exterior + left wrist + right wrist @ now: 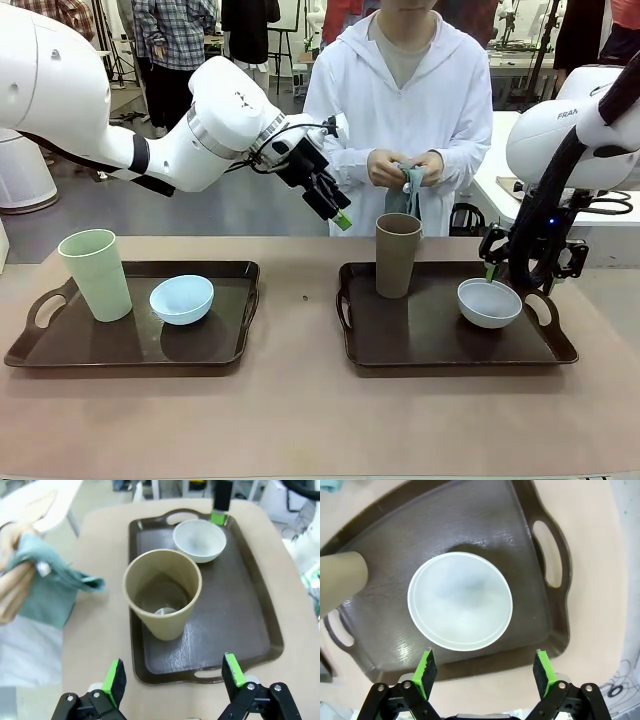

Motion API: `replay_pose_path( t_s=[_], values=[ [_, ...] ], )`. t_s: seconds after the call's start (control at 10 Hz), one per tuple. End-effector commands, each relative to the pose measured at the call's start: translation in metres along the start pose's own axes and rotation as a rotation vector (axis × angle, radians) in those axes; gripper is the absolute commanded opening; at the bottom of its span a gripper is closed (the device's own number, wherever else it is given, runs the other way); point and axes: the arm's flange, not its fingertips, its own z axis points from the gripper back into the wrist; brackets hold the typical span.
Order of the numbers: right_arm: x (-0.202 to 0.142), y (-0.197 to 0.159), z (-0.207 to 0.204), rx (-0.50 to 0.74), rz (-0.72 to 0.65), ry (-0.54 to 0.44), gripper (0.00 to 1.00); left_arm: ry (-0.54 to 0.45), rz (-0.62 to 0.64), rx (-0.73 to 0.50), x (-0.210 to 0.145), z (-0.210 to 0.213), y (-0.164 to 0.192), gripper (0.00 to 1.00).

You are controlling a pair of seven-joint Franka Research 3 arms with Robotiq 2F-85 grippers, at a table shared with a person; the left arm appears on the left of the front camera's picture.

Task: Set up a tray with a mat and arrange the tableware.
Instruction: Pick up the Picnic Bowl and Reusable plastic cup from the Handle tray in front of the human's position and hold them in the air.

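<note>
right tray (420,340): carrying brown cup (397,255) and white bowl (489,302). left tray (120,345): carrying green cup (95,273) and blue bowl (182,298). mat (408,192): hanging bunched in person's hands (385,168), off the counter (300,420). left jaws: gaping empty, facing brown cup. right jaws: gaping empty, hovering over white bowl. risk: tall cup tipping if a finger is clipping its rim; bowl skidding under an off-centre pinch.
</note>
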Motion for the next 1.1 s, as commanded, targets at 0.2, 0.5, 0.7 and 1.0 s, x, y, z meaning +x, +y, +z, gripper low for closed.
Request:
replay_pose_path(
  t_s=[0.2, 0.5, 0.7, 1.0],
  values=[
    [0.007, -0.007, -0.024, 0.014, 0.061, -0.013, 1.0, -0.133, -0.208, -0.078, -0.022, -0.04, 0.016, 1.0],
    [0.008, -0.008, -0.029, 0.03, 0.081, -0.022, 1.0, -0.163, -0.126, -0.05, -0.032, -0.062, 0.028, 1.0],
    [0.009, -0.007, -0.032, 0.031, 0.096, -0.031, 1.0, -0.154, -0.091, -0.064, -0.032, -0.072, 0.033, 1.0],
    [0.021, -0.008, -0.048, 0.026, 0.053, -0.068, 1.0, -0.18, -0.055, -0.075, -0.026, -0.087, 0.041, 1.0]
  ],
)
